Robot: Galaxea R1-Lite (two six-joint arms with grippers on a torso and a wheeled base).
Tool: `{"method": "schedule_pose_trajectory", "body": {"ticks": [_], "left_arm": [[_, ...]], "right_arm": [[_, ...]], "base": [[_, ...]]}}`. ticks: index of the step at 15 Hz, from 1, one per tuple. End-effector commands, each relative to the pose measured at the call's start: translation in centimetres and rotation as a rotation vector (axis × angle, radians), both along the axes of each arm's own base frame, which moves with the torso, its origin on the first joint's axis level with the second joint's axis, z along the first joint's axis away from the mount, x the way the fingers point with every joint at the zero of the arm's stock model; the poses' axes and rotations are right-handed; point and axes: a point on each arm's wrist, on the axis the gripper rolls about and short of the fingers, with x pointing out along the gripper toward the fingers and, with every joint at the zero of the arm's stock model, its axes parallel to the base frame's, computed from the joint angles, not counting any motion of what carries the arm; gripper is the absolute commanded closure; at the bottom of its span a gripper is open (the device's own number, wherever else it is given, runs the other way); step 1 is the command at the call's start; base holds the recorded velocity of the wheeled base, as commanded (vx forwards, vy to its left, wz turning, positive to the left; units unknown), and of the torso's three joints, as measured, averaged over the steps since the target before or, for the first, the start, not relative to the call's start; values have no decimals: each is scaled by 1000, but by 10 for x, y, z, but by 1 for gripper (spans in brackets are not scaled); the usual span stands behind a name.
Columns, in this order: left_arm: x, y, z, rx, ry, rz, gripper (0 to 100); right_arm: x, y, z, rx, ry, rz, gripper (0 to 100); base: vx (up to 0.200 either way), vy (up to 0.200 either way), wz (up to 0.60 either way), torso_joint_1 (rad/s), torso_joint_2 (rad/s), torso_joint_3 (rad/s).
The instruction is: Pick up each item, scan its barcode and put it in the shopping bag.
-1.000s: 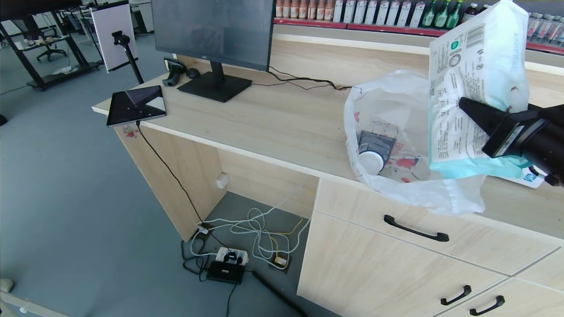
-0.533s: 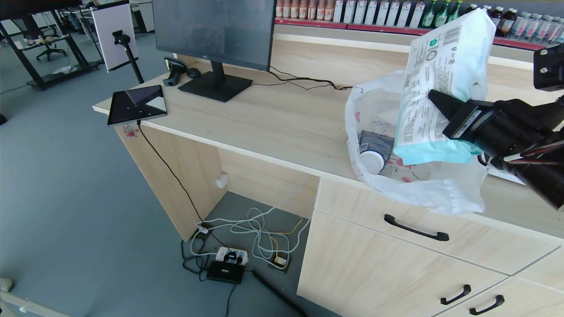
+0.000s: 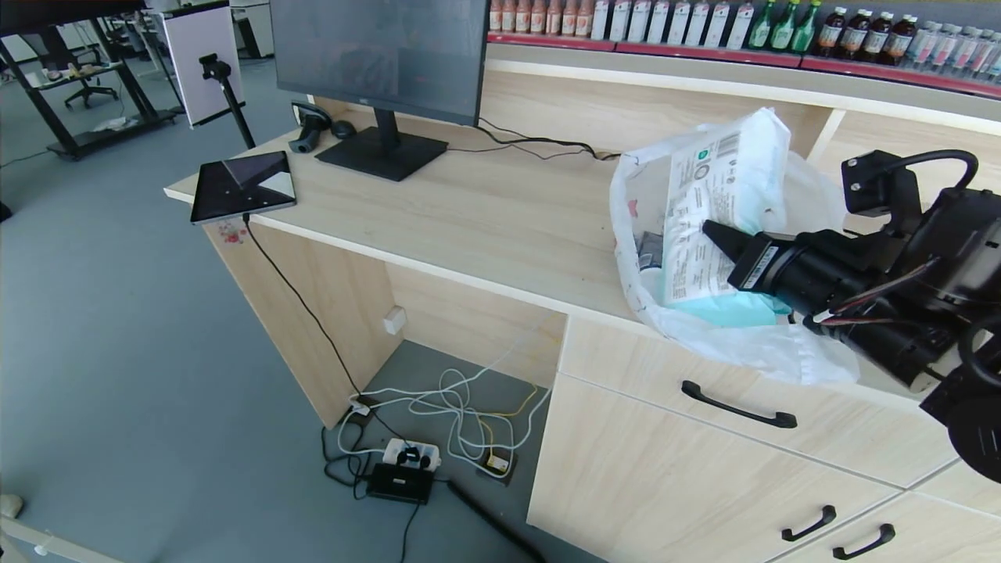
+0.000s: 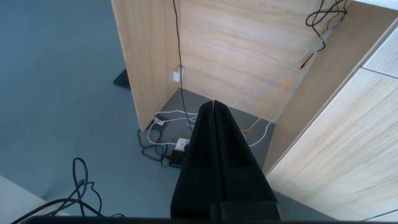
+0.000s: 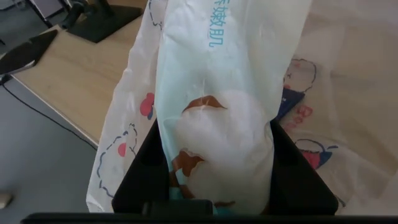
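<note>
Hanging half inside the shopping bag (image 3: 735,348), at three o'clock on the counter (image 3: 485,211): one tissue pack (image 3: 704,203), white and teal. Right gripper (image 3: 715,234) is clamped across its middle. Judged light, squashy and slick-filmed; best pinched mid-body. Left gripper (image 4: 214,109): fingers pressed together, empty. Monitor (image 3: 375,55) at eleven o'clock.

A light wood tabletop (image 3: 485,211) is seen over drawers with black handles (image 3: 739,407). A dark monitor (image 3: 379,55) and a tablet (image 3: 242,186) are set on it. Grey-blue floor (image 3: 117,352) is strewn with cables and a power strip (image 3: 410,453). A bottle shelf (image 3: 665,23) is mounted behind.
</note>
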Motion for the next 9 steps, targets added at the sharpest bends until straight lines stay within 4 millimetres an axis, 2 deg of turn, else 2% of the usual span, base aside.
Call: {"method": "schedule_pose_trajectory", "body": {"ticks": [1,6,8,9], "left_arm": [[0,0,0,0,0,0,100],[0,0,0,0,0,0,100],[0,0,0,0,0,0,100],[0,0,0,0,0,0,100]], "right_arm": [[19,3,-8,-8,23,-7,100],[24,-1,-9,-19,69,-21,100],[13,-3,1,-14,37,-21,100],[7,-4,0,-17,44,-15,100]], "base": [[0,0,0,0,0,0],[0,0,0,0,0,0],[0,0,0,0,0,0],[0,0,0,0,0,0]]}}
